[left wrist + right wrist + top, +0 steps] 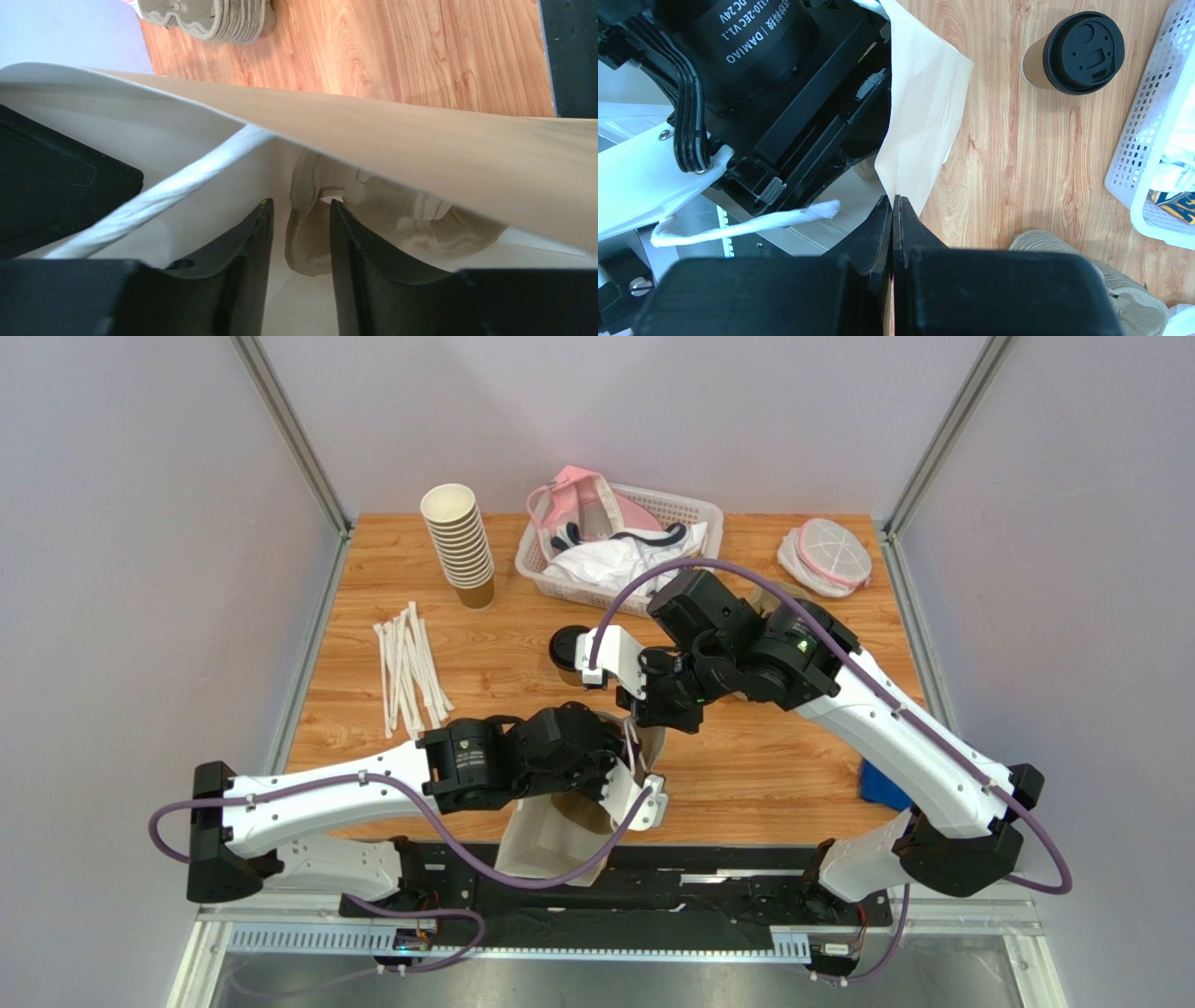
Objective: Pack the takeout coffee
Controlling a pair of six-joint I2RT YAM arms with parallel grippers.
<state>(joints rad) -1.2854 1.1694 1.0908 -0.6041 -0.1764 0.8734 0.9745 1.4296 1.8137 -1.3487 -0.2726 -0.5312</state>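
We start with the left gripper (300, 207), which reaches down into the paper bag (540, 843) at the near edge of the table. Its jaws stand apart, and the edge of a pulp cup carrier (365, 210) lies in the gap; we see a thin strip of bag between one finger and the carrier, so we judge it is not clamped. To the right, the right gripper (893, 203) is closed flat on the bag's rim and holds the mouth open. The takeout coffee (1074, 52) stands upright on the table behind the bag, apart from both grippers.

To do this step well, we think the carrier must sit flat on the bag's bottom. The left arm should then leave straight up, clear of the white handle (175, 189), while the right one holds the rim.

The wooden table (786, 756) carries, from left to right, white straws (407, 672), a stack of lidless cups (460, 546), a white basket (694, 511) and a round container (825, 557). Pale walls enclose it.
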